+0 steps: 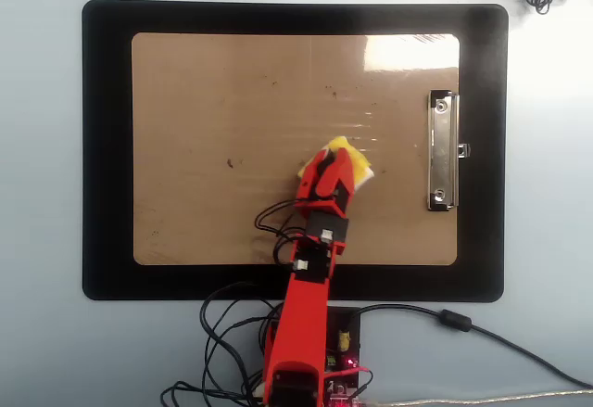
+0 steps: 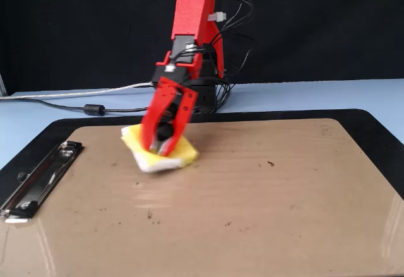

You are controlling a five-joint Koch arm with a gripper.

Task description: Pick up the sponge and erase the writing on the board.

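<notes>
The yellow sponge (image 1: 357,158) (image 2: 180,155) lies pressed flat on the tan board (image 1: 213,101) (image 2: 271,214), a little right of centre in the overhead view. My red gripper (image 1: 337,168) (image 2: 159,149) is shut on the sponge, its fingers pointing down onto it. No handwritten letters show on the board; only small scattered dark specks (image 1: 230,161) remain. The silver clip (image 1: 442,151) (image 2: 38,179) sits on the board's right short edge in the overhead view, left in the fixed view.
The board rests on a bigger black mat (image 1: 107,147) (image 2: 379,132) on a light blue table. My arm's base and tangled cables (image 1: 232,333) sit at the mat's near edge in the overhead view. A black cable with a ferrite (image 2: 93,108) runs along the table.
</notes>
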